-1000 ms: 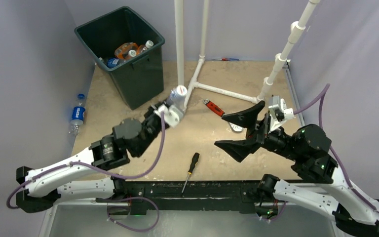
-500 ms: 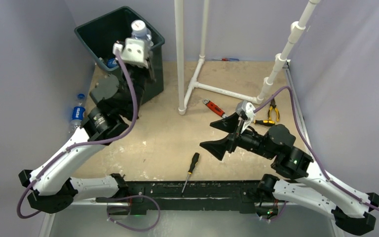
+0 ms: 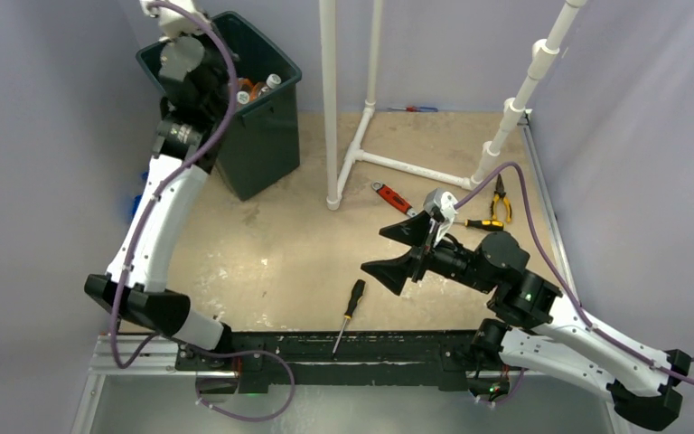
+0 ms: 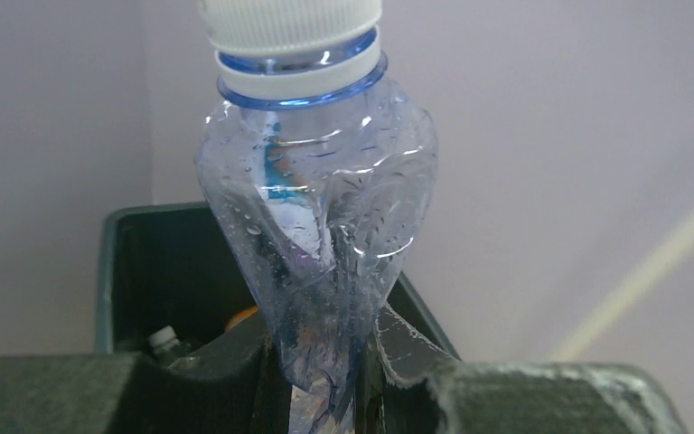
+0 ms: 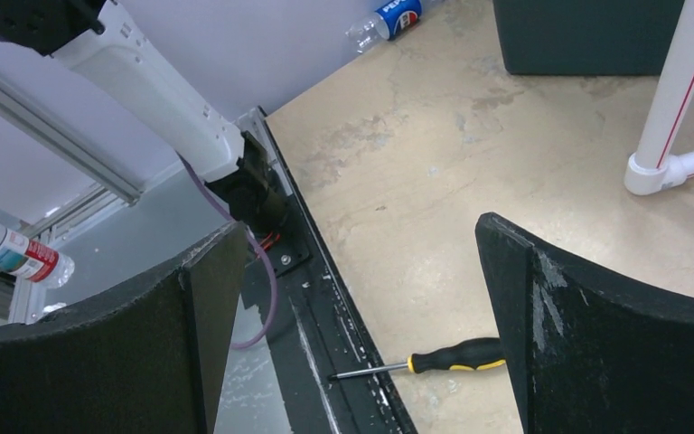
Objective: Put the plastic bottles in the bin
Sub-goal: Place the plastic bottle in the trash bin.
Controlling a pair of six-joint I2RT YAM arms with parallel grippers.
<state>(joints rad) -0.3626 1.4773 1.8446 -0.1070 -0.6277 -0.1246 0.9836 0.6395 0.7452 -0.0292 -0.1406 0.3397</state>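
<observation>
While up at the far-left bin (image 3: 262, 149), my left gripper (image 4: 321, 362) tight on a crushed clear bottle (image 4: 316, 208), right gripper (image 3: 372, 250) wide, empty.

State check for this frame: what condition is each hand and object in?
left hand: shut on crushed bottle, high at the bin.
crushed bottle: capped, squashed, gripped by its lower end.
right hand: open, empty.
bin: upright, several bottles inside.
Pepsi bottle: lying on the table, not binned.
screwdriver: lying flat near the table's front edge.
</observation>
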